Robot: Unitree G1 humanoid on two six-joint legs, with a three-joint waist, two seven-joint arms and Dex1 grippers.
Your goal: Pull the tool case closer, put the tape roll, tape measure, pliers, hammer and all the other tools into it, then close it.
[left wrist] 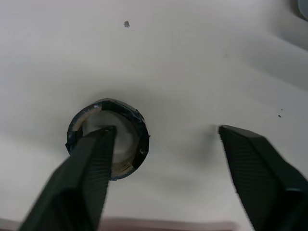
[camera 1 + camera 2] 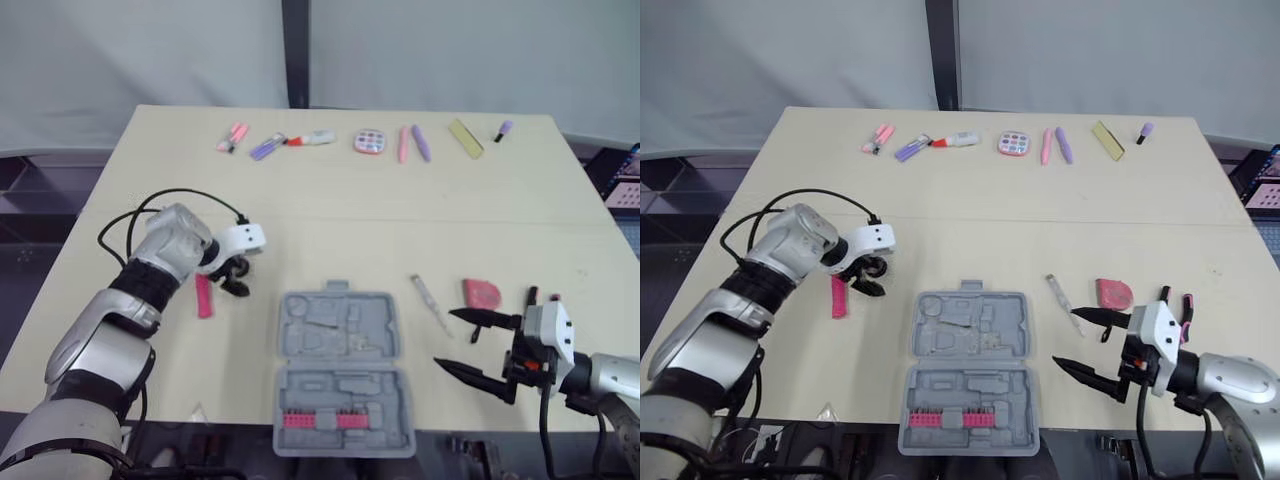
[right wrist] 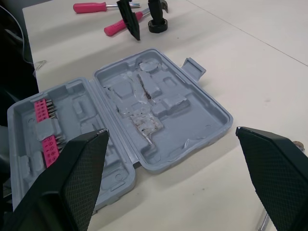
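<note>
Where a grey backdrop (image 2: 450, 50) closes off the far side, the smooth beige surface (image 2: 330, 200) carries the grey moulded-plastic tool case (image 2: 338, 372), lying open between the two grippers. The right gripper (image 2: 472, 345) is released, its textured black fingers spread wide. The left gripper (image 1: 166, 130) is released too, one finger overlapping the black tape roll (image 1: 140, 132). A pink tape measure (image 2: 481, 293) lies just beyond the right gripper.

Lab-like test bay: plain beige table (image 2: 330, 210), grey curtain (image 2: 450, 50) backdrop, row of small props (image 2: 368, 141).
</note>
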